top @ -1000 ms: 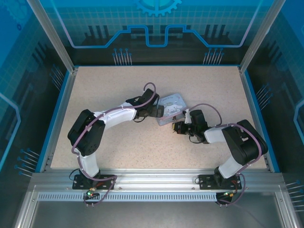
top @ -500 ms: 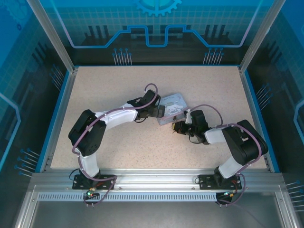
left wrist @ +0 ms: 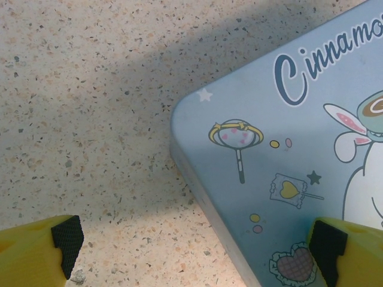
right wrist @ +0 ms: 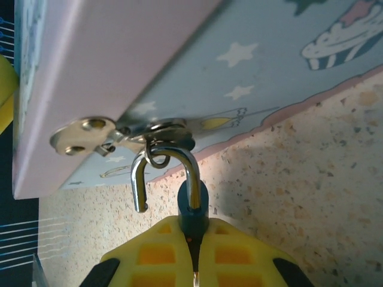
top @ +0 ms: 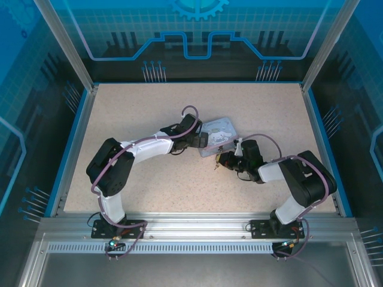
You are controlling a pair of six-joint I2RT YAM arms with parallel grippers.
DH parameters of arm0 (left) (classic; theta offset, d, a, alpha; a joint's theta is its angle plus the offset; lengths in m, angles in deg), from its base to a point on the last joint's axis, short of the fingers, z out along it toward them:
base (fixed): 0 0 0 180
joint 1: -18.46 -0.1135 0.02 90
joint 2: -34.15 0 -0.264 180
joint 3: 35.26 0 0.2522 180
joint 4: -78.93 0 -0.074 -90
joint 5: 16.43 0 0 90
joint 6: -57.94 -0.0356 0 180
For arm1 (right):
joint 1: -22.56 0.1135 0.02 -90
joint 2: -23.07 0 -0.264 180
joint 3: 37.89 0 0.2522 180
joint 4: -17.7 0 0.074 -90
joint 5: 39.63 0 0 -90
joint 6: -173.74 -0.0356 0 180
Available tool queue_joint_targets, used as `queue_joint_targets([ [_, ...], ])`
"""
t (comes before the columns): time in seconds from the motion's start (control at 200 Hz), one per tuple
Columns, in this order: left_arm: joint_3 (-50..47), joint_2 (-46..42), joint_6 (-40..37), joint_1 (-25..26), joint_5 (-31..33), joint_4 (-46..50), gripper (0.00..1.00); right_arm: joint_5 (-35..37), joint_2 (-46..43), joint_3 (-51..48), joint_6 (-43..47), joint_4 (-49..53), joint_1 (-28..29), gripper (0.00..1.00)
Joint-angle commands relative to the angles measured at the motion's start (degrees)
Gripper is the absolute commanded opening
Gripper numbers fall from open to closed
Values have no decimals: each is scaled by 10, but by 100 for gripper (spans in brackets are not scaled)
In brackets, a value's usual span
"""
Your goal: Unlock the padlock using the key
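Your right gripper [right wrist: 192, 242] is clenched on the dark blue body of the tiny padlock [right wrist: 192, 209], with its yellow fingers [right wrist: 239, 254] pressed together around it. The padlock's thin silvery metal shackle [right wrist: 179, 158] stands sprung open: one leg runs down into the body, while the other ends free and hangs to the left, apart from the body. The bend of the shackle is hooked through the small metal hasp [right wrist: 90, 133] on the side of the pale blue-grey rectangular tin [right wrist: 287, 36] with a cartoon print. The tin rests on the speckled beige table [right wrist: 311, 197]. Your left gripper [left wrist: 197, 242] is released, its jaws spread wide and holding nothing. It straddles a rounded corner of the tin's lid, one black pad over the printed lid and the other over bare table; you cannot tell whether either pad touches.
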Motion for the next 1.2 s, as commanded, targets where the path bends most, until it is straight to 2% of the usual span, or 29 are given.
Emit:
queue_joint_targets([
  [0.0,-33,29,-7,8,-6,57,99,-28,24,-6,-35,-59,-2,0],
  [0.385,-43,31,-1,9,-9,55,99,-13,51,-8,-79,-106,-1,0],
  [0.78,-50,33,-1,8,-7,54,99,25,1,-26,-80,-104,-23,0],
  [1.01,-55,33,2,9,-10,51,99,-11,4,11,-70,-100,-30,0],
  [1.196,-60,32,2,9,-11,49,99,-13,14,21,-72,-100,-31,0],
])
